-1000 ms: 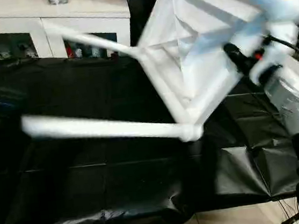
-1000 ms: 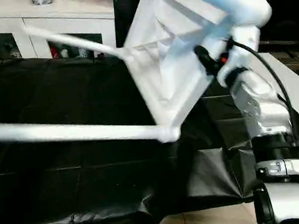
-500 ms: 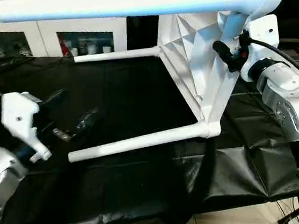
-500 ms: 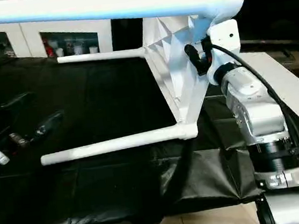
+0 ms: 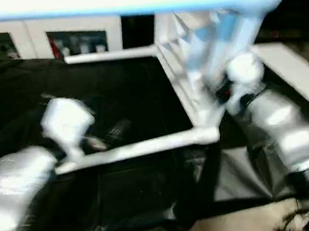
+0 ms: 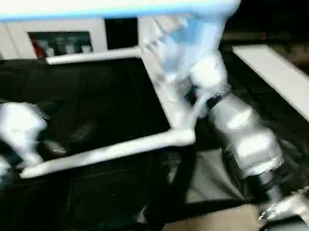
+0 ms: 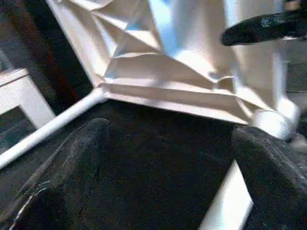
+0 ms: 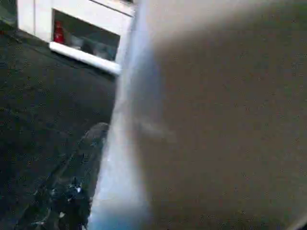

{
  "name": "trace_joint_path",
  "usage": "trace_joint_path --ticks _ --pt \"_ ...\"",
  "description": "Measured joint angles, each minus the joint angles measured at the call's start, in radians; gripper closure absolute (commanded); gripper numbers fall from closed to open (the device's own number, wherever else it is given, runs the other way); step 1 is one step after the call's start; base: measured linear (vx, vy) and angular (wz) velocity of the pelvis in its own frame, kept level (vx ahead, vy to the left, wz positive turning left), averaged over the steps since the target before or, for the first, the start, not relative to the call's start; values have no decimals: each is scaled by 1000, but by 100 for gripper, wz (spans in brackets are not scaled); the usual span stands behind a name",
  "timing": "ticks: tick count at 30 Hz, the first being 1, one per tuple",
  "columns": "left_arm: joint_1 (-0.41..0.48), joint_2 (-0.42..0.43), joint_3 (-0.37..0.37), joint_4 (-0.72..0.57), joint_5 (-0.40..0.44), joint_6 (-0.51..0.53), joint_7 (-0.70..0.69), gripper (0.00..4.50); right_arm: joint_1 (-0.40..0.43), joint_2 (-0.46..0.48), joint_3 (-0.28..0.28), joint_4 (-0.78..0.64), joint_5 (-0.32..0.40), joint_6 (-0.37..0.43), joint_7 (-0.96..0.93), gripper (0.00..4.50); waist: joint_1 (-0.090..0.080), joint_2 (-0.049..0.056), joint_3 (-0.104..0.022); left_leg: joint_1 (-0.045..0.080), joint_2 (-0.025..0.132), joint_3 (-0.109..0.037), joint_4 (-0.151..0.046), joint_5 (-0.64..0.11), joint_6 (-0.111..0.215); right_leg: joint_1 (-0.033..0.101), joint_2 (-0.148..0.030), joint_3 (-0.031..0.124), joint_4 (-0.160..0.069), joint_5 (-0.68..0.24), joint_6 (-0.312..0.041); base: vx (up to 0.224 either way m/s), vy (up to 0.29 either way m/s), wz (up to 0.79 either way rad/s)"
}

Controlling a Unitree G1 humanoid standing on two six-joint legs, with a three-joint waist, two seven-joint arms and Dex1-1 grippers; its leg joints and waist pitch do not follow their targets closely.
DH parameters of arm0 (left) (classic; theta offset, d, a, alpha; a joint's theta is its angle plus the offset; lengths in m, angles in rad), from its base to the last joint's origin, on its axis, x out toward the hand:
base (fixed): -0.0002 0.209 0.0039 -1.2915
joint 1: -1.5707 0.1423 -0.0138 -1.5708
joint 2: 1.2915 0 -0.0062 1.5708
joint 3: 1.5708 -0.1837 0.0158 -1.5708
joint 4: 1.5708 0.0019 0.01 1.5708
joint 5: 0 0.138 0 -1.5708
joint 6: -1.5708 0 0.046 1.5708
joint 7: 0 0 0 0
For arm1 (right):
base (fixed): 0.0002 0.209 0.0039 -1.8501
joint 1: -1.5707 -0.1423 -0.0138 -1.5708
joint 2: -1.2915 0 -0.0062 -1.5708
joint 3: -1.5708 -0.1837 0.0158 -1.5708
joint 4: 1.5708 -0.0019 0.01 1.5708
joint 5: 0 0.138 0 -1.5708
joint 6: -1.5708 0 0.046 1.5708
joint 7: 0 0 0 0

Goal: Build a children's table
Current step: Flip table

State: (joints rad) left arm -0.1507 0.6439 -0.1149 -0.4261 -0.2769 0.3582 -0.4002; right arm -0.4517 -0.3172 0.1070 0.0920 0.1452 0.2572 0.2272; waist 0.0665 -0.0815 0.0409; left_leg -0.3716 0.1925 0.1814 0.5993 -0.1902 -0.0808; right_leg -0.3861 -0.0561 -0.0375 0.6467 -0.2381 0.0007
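Note:
The children's table stands tipped on its side on the black sheet. Its ribbed tabletop [image 5: 204, 59] is upright, with three white legs pointing to the left. One leg [image 5: 102, 1] runs across the top, one [image 5: 108, 55] lies at the back, and one [image 5: 141, 146] is low at the front. My left gripper [image 5: 109, 134] is open just above the low front leg, touching nothing. The left wrist view shows its fingers [image 7: 81, 158] spread wide before the tabletop's underside [image 7: 182, 62]. My right gripper [image 5: 227, 88] is against the tabletop's near edge, blurred.
A black sheet [image 5: 141, 195] covers the work surface. A white cabinet [image 5: 34, 37] with glass doors stands behind it. A white ledge [image 5: 301, 76] runs along the right. Pale floor [image 5: 229, 229] shows at the front edge.
My left arm has come right and closer to the low front leg. My right wrist has dropped lower along the tabletop's edge. The table stays on its side.

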Motion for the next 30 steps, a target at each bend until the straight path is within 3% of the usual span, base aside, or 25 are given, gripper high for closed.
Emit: trace_joint_path --ticks 7,9,18,22,29,30 --pt "-23 -94 -34 80 133 -156 88 0 72 35 -21 64 -40 -254 -24 25 2 2 1 2 1 -3 -1 0 0 3 2 -2 -1 -3 -3 0 0 0" --pt "-17 -94 -64 120 175 -157 104 0 99 39 -18 116 -61 -283 -35 25 2 4 2 2 1 -3 0 -2 3 3 1 -2 -1 -2 -2 0 0 0" --pt "38 -132 -88 135 160 -177 36 0 78 132 -21 172 -64 -294 -49 25 -6 14 8 3 1 -4 0 -3 4 3 1 -2 0 3 -4 0 0 0" --pt "43 -129 -91 122 160 -179 32 0 35 161 -21 195 -63 -294 -69 25 -5 14 8 3 1 -4 0 -2 4 3 1 -2 0 3 -5 0 0 0" --pt "70 -138 -89 99 169 -179 15 0 31 212 -28 196 -62 -259 -94 25 -6 13 8 3 1 -4 0 -2 4 2 1 -2 0 3 -5 0 0 0" --pt "74 -134 -89 88 173 -179 11 0 31 224 -34 196 -60 -253 -106 43 -5 13 8 3 1 -4 0 -2 4 2 1 -2 0 2 -5 0 0 0"
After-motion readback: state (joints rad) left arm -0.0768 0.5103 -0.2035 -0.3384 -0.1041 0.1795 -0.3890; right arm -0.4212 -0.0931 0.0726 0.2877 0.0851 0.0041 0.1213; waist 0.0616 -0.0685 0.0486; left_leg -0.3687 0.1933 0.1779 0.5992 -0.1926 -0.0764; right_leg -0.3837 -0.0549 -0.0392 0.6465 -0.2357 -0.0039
